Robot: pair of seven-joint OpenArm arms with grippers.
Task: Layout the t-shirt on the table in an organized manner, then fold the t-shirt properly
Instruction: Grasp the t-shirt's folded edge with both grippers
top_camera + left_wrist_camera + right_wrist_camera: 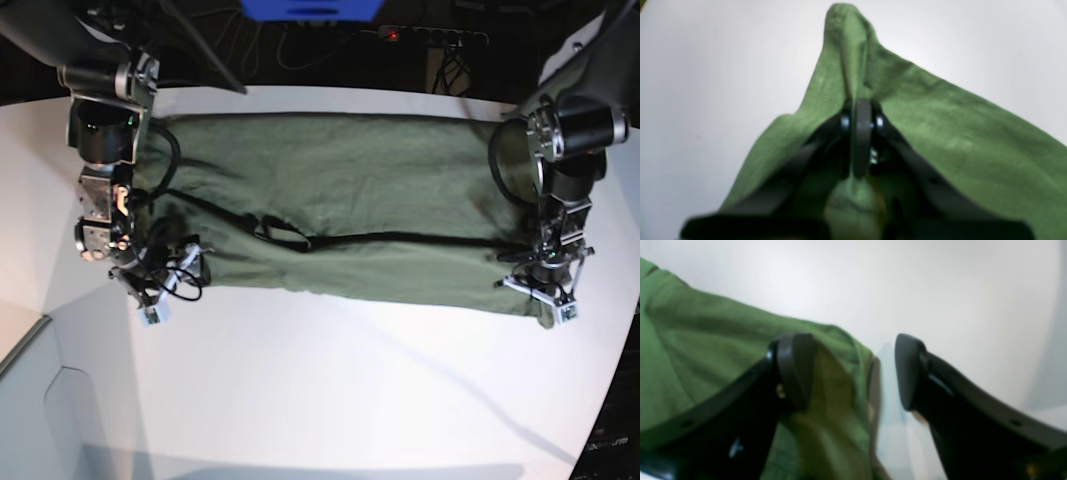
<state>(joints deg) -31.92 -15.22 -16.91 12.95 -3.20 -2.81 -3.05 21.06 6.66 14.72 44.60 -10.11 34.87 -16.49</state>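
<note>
The olive-green t-shirt point(350, 200) lies spread wide across the far half of the white table point(350, 400), with a dark crease line running along its middle. My left gripper point(545, 290) is at the shirt's near corner on the base view's right. In the left wrist view it point(862, 133) is shut on a raised ridge of the green fabric point(957, 133). My right gripper point(150, 295) is at the shirt's near corner on the base view's left. In the right wrist view it point(853, 373) is open, with the shirt's edge point(706, 340) under one finger point(795, 370) and reaching into the gap.
A blue object point(310, 8), a power strip point(430, 36) and cables lie behind the table's far edge. The table's curved edge point(30, 335) runs along the lower left, with a grey floor below. Bare white tabletop point(940, 290) lies beside the right gripper.
</note>
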